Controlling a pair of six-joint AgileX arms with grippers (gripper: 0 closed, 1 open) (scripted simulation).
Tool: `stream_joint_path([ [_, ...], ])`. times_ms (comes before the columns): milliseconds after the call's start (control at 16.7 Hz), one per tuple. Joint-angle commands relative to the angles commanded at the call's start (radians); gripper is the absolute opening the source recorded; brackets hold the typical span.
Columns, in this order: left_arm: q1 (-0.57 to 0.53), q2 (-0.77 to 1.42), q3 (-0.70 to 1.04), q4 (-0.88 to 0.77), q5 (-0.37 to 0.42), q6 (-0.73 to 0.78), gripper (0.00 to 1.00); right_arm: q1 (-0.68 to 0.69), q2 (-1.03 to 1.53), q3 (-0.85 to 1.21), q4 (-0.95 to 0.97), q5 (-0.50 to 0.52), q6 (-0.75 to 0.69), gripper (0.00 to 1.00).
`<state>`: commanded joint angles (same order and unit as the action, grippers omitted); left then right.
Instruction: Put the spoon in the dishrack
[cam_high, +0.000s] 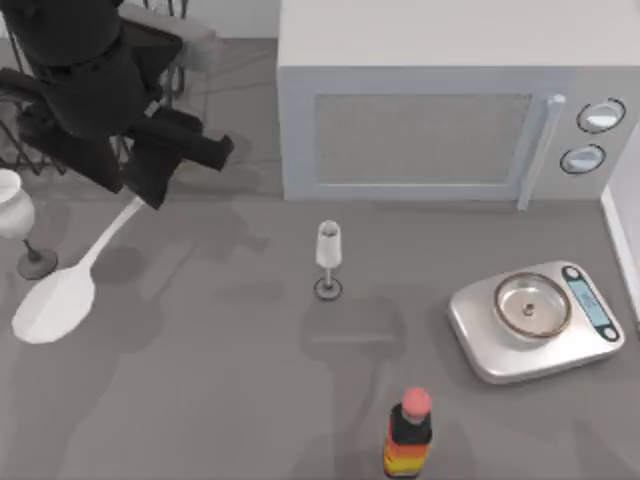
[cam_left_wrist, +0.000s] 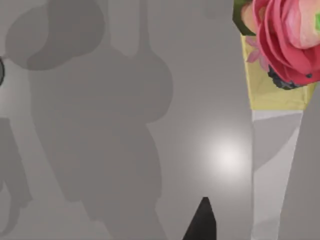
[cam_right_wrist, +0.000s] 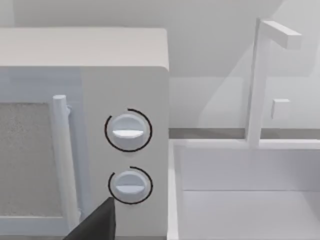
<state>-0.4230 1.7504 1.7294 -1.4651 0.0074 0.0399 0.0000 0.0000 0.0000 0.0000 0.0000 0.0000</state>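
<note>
My left gripper (cam_high: 148, 188) hangs over the table's left side, shut on the thin handle of the white spoon (cam_high: 58, 302). The spoon slants down and to the left from the gripper, its oval bowl held above the table with a shadow beneath it. In the left wrist view I see a pink-red flower with yellow below it, and a black fingertip (cam_left_wrist: 202, 222). The black wire dishrack (cam_high: 22, 150) stands at the far left corner, mostly behind my left arm. A dark part of my right gripper (cam_right_wrist: 95, 225) faces the microwave's dials.
A white microwave (cam_high: 420, 110) stands at the back. A small clear stemmed glass (cam_high: 328, 258) is mid-table, and a larger white one (cam_high: 14, 215) is at the left edge. A silver scale (cam_high: 535, 318) sits right, a striped bottle (cam_high: 410, 435) in front, a white sink (cam_right_wrist: 240, 200) beyond.
</note>
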Motion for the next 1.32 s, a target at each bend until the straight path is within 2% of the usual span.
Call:
stream_joint_path([
  [360, 0.154, -0.216, -0.148, 0.309, 0.05, -0.008, 0.0, 0.0, 0.0, 0.0, 0.0, 0.0, 0.0, 1.0],
  [960, 0.514, -0.722, -0.53, 1.079, 0.169, -0.02, 0.0, 0.0, 0.0, 0.0, 0.0, 0.0, 0.0, 1.0],
  [1140, 0.584, -0.828, -0.597, 1.206, 0.193, -0.025, 0.0, 0.0, 0.0, 0.0, 0.0, 0.0, 0.0, 1.0],
  [1320, 0.604, -0.86, -0.616, 1.239, 0.2, -0.027, 0.0, 0.0, 0.0, 0.0, 0.0, 0.0, 0.0, 1.0],
])
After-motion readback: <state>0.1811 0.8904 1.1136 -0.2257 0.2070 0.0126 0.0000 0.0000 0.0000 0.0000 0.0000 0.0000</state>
